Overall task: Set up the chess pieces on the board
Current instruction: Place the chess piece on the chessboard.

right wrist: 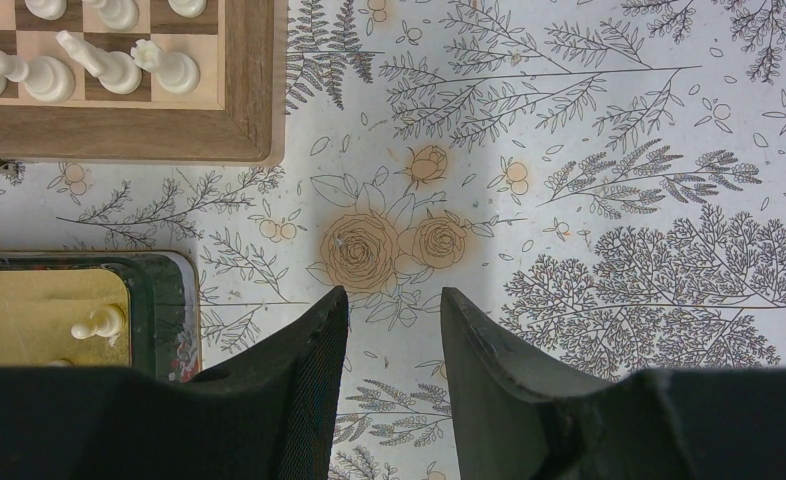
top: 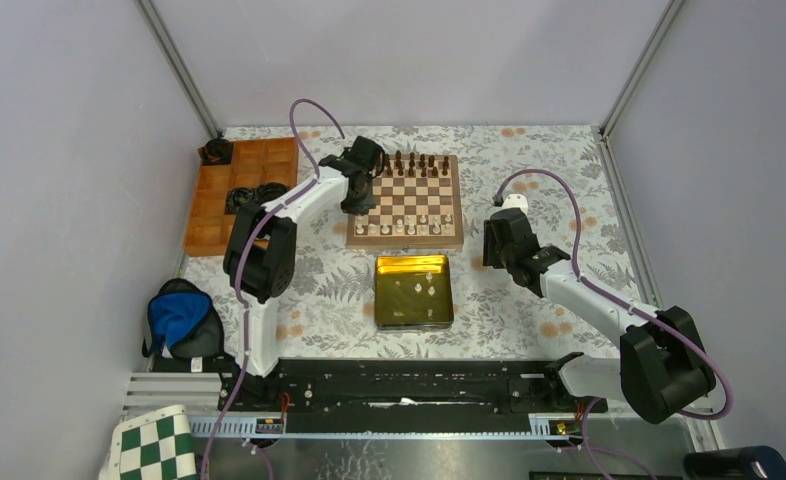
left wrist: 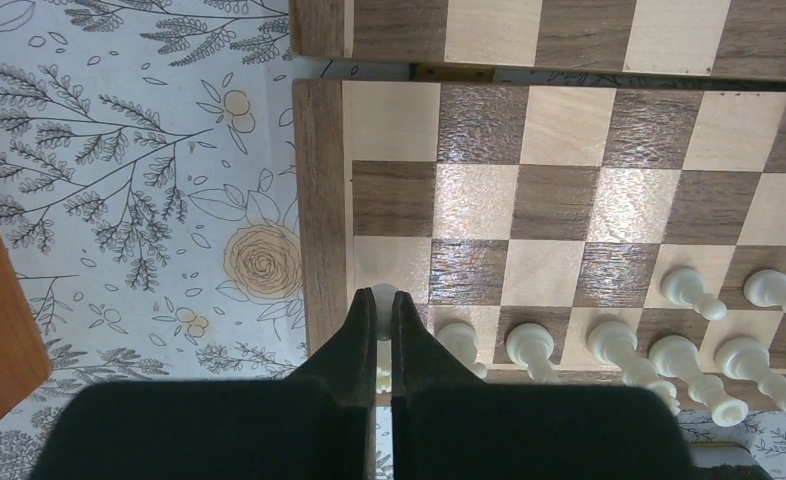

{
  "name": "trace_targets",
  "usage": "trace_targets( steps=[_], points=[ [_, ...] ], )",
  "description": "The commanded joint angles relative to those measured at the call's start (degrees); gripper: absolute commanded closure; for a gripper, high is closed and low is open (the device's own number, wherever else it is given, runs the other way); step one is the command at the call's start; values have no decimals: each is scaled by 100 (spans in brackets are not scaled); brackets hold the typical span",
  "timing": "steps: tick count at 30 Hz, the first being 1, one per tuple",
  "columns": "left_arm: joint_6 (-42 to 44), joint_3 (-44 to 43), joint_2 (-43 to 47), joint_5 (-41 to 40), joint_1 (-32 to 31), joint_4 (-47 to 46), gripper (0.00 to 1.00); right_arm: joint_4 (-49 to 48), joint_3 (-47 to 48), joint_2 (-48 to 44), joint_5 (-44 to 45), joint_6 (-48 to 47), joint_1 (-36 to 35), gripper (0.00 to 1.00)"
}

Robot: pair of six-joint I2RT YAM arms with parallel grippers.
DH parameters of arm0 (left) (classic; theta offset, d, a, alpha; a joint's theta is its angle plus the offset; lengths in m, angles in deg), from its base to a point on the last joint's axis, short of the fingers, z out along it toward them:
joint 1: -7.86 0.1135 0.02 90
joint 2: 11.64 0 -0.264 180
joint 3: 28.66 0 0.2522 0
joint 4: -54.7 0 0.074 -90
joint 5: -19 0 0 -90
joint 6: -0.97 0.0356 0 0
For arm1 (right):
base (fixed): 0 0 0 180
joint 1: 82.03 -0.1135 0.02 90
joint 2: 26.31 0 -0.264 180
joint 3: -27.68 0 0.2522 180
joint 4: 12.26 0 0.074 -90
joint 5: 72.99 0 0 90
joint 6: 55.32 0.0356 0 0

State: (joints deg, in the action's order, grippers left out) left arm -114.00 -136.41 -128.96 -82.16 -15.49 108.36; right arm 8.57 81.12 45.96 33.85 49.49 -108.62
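The left claw (left wrist: pixel 381 318) is pinched shut on a white chess piece (left wrist: pixel 383 294), poised over the square in front of the board's (left wrist: pixel 321 220) corner square, likely to go in front of the end piece of the row of white pieces (left wrist: pixel 531 345). The right claw (right wrist: pixel 394 320) hangs half open and empty above the bench (right wrist: pixel 589 150), near the tin (right wrist: pixel 164 300) holding spare pieces (right wrist: pixel 99 322).

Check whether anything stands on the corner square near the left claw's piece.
A white piece does. The left claw is shut on a cream piece just above the board by its left rim. The end square, partly hidden by the claw, already holds a white piece.
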Motion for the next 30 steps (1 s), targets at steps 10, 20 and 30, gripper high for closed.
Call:
trace_targets(
  steps=[10, 20, 30],
  points=[
    [-38, -25, -155, 97, 76, -316, 100, -57, 185, 6, -23, -48, 33, 54],
    [-43, 26, -228, 97, 83, -363, 100, -63, 165, 15, -31, -39, 32, 54],
    [-59, 53, -274, 92, 94, -379, 100, -61, 172, 24, -31, -39, 31, 54]
  ],
)
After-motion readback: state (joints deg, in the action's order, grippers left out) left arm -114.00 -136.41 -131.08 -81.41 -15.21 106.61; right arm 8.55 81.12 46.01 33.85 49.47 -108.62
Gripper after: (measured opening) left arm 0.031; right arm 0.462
